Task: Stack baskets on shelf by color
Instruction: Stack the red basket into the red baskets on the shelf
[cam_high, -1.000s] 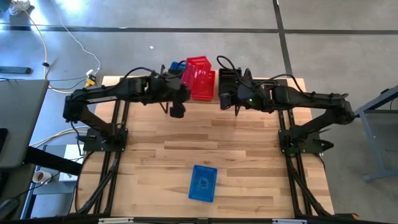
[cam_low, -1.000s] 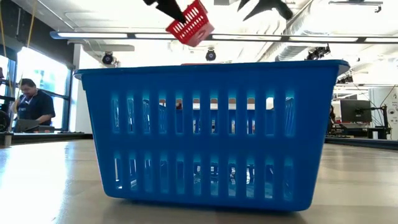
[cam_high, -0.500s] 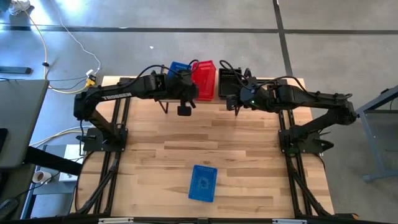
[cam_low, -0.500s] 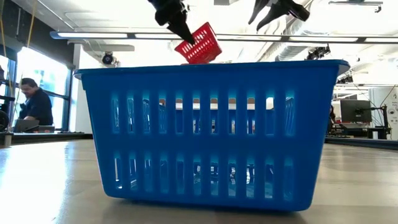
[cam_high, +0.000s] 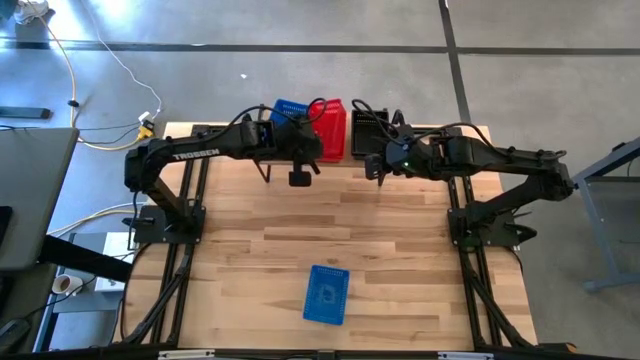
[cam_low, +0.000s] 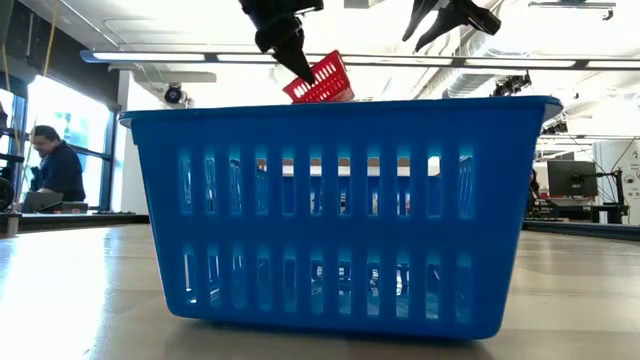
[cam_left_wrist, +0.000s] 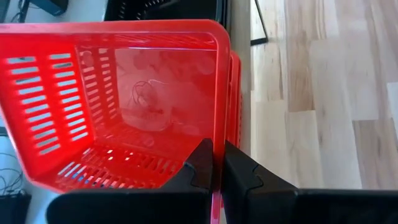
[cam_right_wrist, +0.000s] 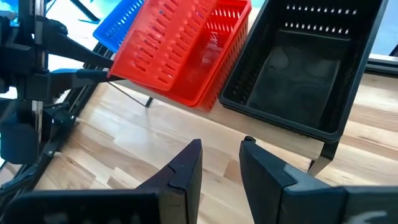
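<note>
My left gripper (cam_high: 316, 150) is shut on a red basket (cam_high: 329, 126) at the table's far edge, tilted over another red basket (cam_left_wrist: 235, 93) on the shelf. Beside the red ones on the shelf stand a blue basket (cam_high: 288, 108) on the left and a black basket (cam_high: 366, 130) on the right. One more blue basket (cam_high: 326, 293) rests on its base on the table near the front edge. My right gripper (cam_right_wrist: 221, 155) hangs open just in front of the black basket (cam_right_wrist: 305, 68), touching nothing. The shelf shows mainly by a black leg (cam_right_wrist: 318, 155). My left gripper pinches one side wall of the red basket at its rim (cam_left_wrist: 217, 134), one finger inside the basket and one outside. The fingers slant down from the table's near left. The basket hangs tilted, lifted over the red basket below it; whether the two touch I cannot tell.
The wide middle of the wooden tabletop (cam_high: 330, 220) lies between the shelf and the near blue basket. Cables run on the floor beyond the far left corner. A person (cam_low: 55, 165) sits in the room behind the table.
My left gripper has carried the red basket a little to the right and down, over the red basket on the shelf. The basket now sits lower and less spread out in the high view. My right gripper has tipped a little.
</note>
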